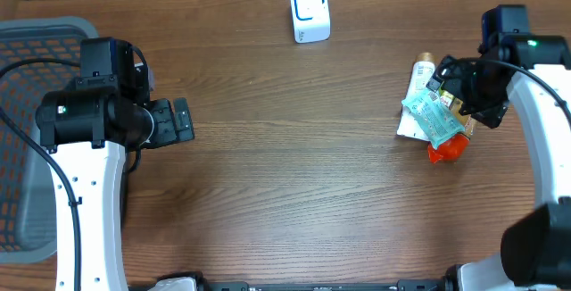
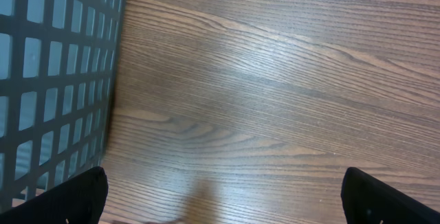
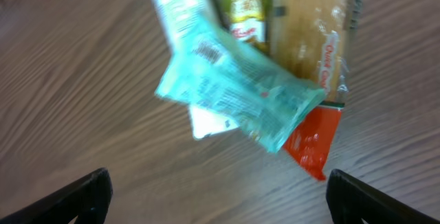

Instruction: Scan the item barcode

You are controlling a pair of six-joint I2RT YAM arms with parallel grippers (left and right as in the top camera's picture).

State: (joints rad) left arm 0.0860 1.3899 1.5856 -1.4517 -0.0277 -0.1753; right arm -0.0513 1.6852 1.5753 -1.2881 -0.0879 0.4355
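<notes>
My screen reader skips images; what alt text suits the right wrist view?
A teal crinkly plastic packet lies across a tan packet and a red-orange packet on the brown wooden table. The right gripper hangs open above them.

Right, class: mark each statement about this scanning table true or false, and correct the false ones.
1. The left hand is open and empty. True.
2. The white scanner stands inside the grey basket. False: it stands on the table, apart from the grey basket.
3. The teal packet overlaps an orange packet. True.
4. The right hand is shut on the teal packet. False: its fingers stand wide apart, open.
</notes>
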